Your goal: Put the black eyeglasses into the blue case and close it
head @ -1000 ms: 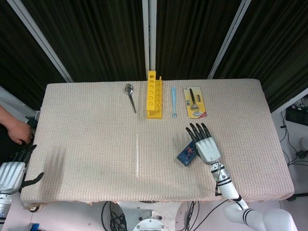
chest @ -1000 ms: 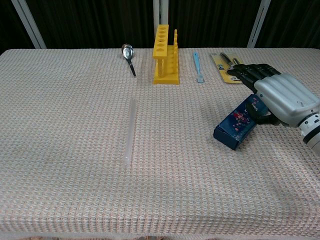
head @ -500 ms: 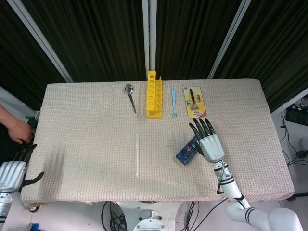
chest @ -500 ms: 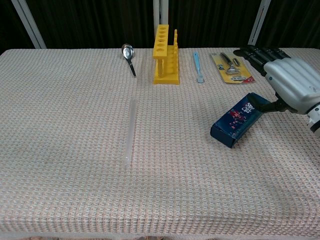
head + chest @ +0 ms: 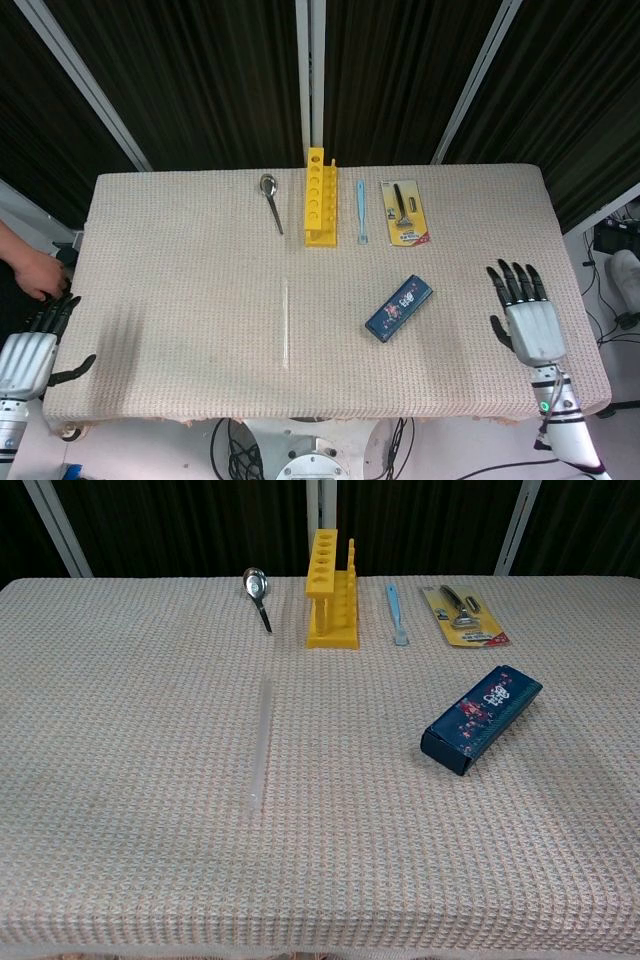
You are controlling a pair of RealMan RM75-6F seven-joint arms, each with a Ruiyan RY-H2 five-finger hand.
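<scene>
The blue case (image 5: 399, 308) lies shut on the table, right of centre, slanting from lower left to upper right; the chest view shows the blue case (image 5: 481, 719) with a flower print on its lid. No black eyeglasses show in either view. My right hand (image 5: 524, 313) hovers near the table's right edge, well apart from the case, fingers spread and holding nothing. My left hand (image 5: 32, 342) hangs off the table's left front corner, fingers apart and holding nothing. Neither hand appears in the chest view.
Along the back stand a spoon (image 5: 270, 199), a yellow rack (image 5: 319, 198), a light blue stick (image 5: 362, 211) and a carded razor (image 5: 404, 212). A clear tube (image 5: 285, 322) lies mid-table. A person's hand (image 5: 30, 266) shows at the left edge.
My right hand has let go of the blue case and drawn back to the right, out of the chest view. The case now lies flat by itself. The left hand stayed put.
</scene>
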